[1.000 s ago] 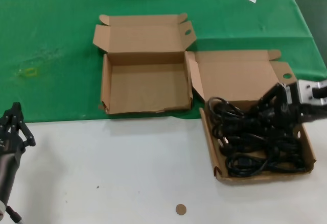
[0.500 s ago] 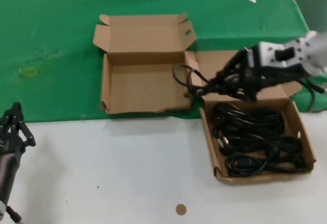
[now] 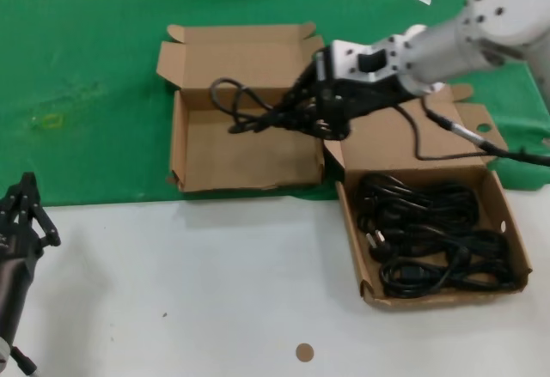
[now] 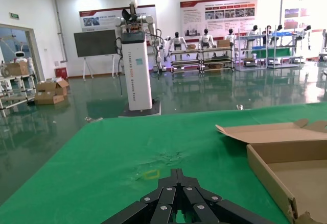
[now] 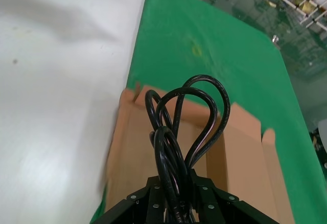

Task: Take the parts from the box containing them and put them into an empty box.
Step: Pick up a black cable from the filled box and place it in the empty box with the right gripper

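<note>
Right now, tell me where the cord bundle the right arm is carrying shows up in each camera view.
Head view: the cord bundle hangs from the right gripper above the empty box.
Left wrist view: not in it; only a corner of that box shows.
Right wrist view: its loops stick out past the right gripper, over the box.
Shared landmark: the empty box.

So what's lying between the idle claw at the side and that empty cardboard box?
Nothing, in the head view: only bare white table and green cloth separate the left gripper from the empty box.
</note>
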You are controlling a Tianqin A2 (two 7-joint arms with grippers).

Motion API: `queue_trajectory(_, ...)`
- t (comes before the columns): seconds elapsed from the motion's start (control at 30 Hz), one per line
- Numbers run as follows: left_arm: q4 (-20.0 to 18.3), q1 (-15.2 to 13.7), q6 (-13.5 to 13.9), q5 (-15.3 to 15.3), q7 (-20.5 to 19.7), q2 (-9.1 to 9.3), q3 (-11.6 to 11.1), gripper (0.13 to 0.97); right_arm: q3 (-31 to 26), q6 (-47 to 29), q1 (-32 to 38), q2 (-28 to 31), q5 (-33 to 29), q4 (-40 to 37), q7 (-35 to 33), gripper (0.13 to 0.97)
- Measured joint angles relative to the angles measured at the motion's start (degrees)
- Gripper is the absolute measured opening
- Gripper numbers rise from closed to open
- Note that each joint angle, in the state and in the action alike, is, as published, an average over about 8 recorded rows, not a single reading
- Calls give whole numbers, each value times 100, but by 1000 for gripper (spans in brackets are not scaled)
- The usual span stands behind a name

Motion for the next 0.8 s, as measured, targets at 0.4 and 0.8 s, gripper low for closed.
queue_trajectory(0.4, 0, 0, 0, 0, 0, 0, 0, 144, -79, 613, 561, -1209, 42, -1964, -837, 219)
queue_trajectory(0.8, 0, 0, 0, 0, 0, 0, 0, 144, 2, 1129, 984, -1753, 98, -3414, -1688, 225)
